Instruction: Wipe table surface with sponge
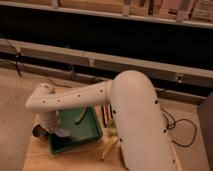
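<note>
The light-brown wooden table surface fills the lower left of the camera view. A green tray lies on it. My white arm reaches from the right across the tray, bends at the elbow and points down. The gripper hangs at the tray's left end, low over the tray's edge and the wood. A yellow-green curved item lies inside the tray, partly under the arm. I cannot make out a sponge; the gripper holds a flat greyish item.
Yellow elongated objects lie on the table just right of the tray, beside the arm's thick segment. A dark wall with a metal rail runs behind the table. A cable lies on the floor at right.
</note>
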Robot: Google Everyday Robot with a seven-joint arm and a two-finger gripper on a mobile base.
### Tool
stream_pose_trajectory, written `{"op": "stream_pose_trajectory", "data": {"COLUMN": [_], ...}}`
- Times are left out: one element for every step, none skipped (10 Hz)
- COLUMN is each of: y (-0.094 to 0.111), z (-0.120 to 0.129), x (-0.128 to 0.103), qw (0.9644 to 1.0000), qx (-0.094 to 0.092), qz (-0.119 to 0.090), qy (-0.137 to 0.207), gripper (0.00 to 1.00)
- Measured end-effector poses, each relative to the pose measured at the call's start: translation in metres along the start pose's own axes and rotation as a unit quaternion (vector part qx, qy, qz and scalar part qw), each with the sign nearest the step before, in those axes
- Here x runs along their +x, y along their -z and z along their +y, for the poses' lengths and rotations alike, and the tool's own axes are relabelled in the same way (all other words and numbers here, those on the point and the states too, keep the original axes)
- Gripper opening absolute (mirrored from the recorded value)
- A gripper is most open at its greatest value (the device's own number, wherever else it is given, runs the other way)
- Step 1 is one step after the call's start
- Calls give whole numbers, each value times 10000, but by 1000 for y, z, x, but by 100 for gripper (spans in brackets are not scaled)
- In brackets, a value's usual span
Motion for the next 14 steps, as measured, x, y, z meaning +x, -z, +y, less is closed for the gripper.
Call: {"op": "stream_pose_trajectory", "data": {"y": [9,17,28,39,42,44,47,50,51,52,54,56,60,63], "z": [-5,-9,-8,-8,-4,5,13,26,36,42,46,52,62,73], "x": [2,2,0,-2,-7,-17,-26,-40,-49,-56,-59,-66,-75,-88], "qw": [9999,9997,9990,9983,9979,9971,9963,9945,9928,9915,9903,9886,9862,9831], "qx": [-148,-248,-430,-538,-572,-588,-572,-560,-555,-520,-504,-475,-449,-410], "qz": [-35,-55,-75,-59,-52,-21,33,92,127,146,190,231,288,360], "qy": [0,-13,-109,-214,-306,-479,-646,-880,-1056,-1183,-1283,-1412,-1568,-1749], "gripper": [2,2,2,2,2,2,2,2,2,2,2,2,2,2]}}
